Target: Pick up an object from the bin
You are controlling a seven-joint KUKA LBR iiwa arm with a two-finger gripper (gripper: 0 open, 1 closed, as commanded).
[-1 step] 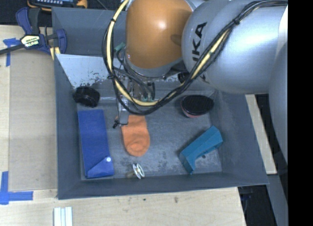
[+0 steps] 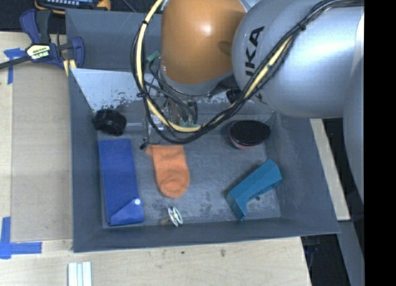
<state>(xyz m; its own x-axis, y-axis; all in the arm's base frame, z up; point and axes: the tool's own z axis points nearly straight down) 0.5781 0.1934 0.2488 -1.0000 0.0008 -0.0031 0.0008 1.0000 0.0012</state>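
Grey bin [image 2: 83,173] walls enclose a few scattered things. The pincer [image 2: 170,121], under the arm's orange cover at upper centre, hangs over the top end of a soft orange piece [image 2: 171,170] mid-floor; open or closed, I cannot tell. Limp material may slip out, and the blue folded cloth [image 2: 120,179] just left could snag.

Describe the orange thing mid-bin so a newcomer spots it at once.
Start at the grey bin and go to the middle of its floor. There lies an orange pouch, rounded at its near end, between the flat blue pad and the teal angled block; unlike those blue neighbours, it is orange.
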